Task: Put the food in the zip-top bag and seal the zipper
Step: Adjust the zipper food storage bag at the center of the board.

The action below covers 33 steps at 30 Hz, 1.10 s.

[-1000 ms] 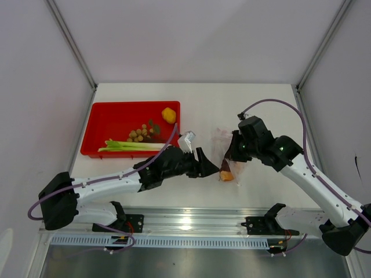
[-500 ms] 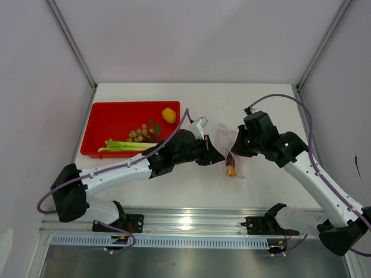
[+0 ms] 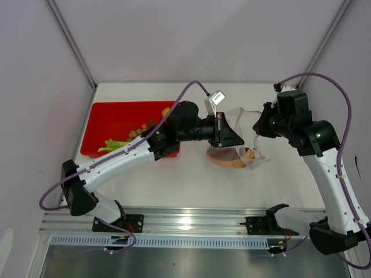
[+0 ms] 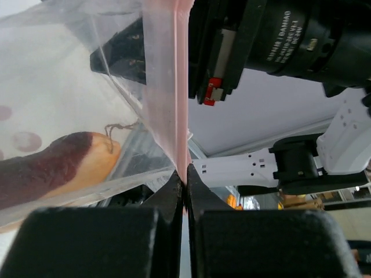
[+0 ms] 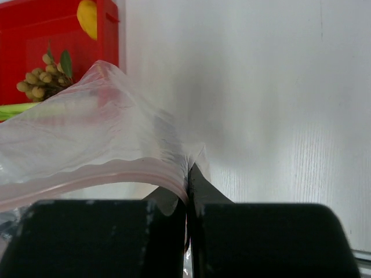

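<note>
Right of the red tray [image 3: 116, 119], we see one zip-top bag [image 3: 244, 139], one sweet potato [image 4: 46, 171] inside (left gripper [image 4: 185, 179] and right gripper [image 5: 188, 174] both clamp its zipper [image 4: 168, 87]).

Left arm [image 3: 119, 164]: extends from its base up and rightward across the table, with the wrist stretched out toward the centre. Left gripper [image 3: 239, 139]: points right, jaws pinched together on the zipper [image 4: 174, 87]. Right arm [image 3: 333, 174]: rises steeply from its base, forearm bent leftward. Right gripper [image 3: 259, 127]: points left, facing the left gripper, near it but apart. Its jaws are likewise closed on the zipper.
</note>
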{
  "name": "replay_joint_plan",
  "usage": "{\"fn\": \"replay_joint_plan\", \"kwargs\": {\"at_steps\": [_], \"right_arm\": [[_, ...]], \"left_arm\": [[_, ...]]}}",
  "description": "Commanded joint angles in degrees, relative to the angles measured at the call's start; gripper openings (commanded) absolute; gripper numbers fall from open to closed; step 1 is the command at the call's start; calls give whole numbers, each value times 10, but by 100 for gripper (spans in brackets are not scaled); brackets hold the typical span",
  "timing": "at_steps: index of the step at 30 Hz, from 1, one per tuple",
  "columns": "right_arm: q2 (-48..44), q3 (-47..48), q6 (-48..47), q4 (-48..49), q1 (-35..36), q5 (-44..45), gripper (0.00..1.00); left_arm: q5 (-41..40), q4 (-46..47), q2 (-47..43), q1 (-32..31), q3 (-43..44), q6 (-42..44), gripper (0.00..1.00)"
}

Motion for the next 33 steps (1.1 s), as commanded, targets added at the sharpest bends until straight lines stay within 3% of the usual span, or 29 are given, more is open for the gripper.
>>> {"fn": "replay_joint_plan", "kwargs": {"at_steps": [1,14,19,25,29,33], "right_arm": [[10,-17,-25,-11,-9,-18,0],[11,27,-47,-13,-22,-3,0],[19,61,-64,-30,-23,46,0],[23,106,-83,-57,-23,89,0],[12,56,-77,-46,-22,64,0],[-16,-81,-44,23,-7,13,0]], "left_arm": [[66,-11,32,19,15,-8,1],[89,-2,52,48,40,-11,1],[135,-7,118,55,82,-19,1],[135,45,132,48,77,-42,1],[117,47,114,48,24,-28,1],[107,85,110,49,-89,-28,1]]}}
